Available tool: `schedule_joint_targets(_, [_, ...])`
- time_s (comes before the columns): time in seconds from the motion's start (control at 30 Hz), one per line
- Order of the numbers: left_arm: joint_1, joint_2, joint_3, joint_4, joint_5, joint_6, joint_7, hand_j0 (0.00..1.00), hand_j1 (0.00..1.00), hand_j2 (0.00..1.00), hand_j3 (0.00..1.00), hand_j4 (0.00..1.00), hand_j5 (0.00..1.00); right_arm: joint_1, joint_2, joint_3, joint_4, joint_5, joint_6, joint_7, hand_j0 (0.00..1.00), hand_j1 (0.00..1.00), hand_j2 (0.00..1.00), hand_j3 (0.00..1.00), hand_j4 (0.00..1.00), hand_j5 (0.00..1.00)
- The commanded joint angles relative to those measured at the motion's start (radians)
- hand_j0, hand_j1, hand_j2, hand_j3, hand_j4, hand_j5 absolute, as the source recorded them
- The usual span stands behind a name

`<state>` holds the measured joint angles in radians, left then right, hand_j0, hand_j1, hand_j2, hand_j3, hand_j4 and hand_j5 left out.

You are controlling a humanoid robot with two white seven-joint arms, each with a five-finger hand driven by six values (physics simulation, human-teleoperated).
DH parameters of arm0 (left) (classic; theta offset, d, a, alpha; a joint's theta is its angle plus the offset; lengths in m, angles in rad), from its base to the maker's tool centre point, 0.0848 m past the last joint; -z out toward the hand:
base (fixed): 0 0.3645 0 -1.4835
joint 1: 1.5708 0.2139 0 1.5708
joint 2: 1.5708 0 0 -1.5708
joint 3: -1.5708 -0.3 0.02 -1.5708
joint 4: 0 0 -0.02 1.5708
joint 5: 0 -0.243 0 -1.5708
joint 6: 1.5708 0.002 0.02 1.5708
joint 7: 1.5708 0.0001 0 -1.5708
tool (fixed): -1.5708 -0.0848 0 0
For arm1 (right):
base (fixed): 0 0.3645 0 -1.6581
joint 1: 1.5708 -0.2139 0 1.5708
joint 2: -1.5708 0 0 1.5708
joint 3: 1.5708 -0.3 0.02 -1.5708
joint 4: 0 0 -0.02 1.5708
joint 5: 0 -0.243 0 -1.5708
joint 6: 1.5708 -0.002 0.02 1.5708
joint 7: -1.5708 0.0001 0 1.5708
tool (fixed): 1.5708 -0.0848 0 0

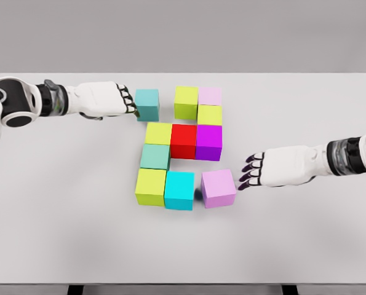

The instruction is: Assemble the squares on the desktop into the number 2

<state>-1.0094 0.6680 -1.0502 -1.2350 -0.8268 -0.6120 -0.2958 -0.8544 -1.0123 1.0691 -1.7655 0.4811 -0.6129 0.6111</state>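
On the white tabletop (59, 233) coloured cubes form most of a figure 2 near the centre. The top row, toward 12 o'clock, has a teal cube (147, 104) standing apart at 9 o'clock of a lime-green cube (186, 101), which touches a pale pink cube (210, 96). Below the pink one sits a yellow-green cube (210, 115). The middle row reads yellow cube (159, 133), red cube (184, 141), magenta cube (209, 142), all touching. At 6 o'clock of the yellow one is a sea-green cube (155, 157), then an olive-yellow cube (151, 186) beside a bright cyan cube (179, 189). A lilac cube (218, 188) stands just apart at 3 o'clock of the cyan.

The left hand (106, 99) lies flat, fingers extended, fingertips against the teal cube's 9 o'clock face. The right hand (275, 167) is spread, holding nothing, fingertips (245, 179) just beside the lilac cube.
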Motion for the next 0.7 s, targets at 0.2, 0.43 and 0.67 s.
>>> schedule_joint_targets(0.2, [-0.008,-0.034,0.001,0.052,0.002,0.001,0.000,0.85,0.85,0.85,0.85,0.85,0.85,-0.144,-0.091,0.161,0.001,-0.170,0.002,0.000,1.00,1.00,1.00,1.00,1.00,1.00])
schedule_joint_targets(0.43, [-0.014,-0.048,0.001,0.072,0.005,0.001,0.001,0.87,0.87,0.87,0.87,0.87,0.87,-0.170,-0.088,0.212,0.000,-0.171,0.002,0.000,1.00,1.00,1.00,1.00,1.00,1.00])
schedule_joint_targets(0.67, [-0.017,0.016,0.003,0.023,0.026,0.001,0.006,0.87,0.87,0.87,0.87,0.87,0.87,-0.176,-0.083,0.212,0.005,-0.173,0.002,0.000,1.00,1.00,1.00,1.00,1.00,1.00])
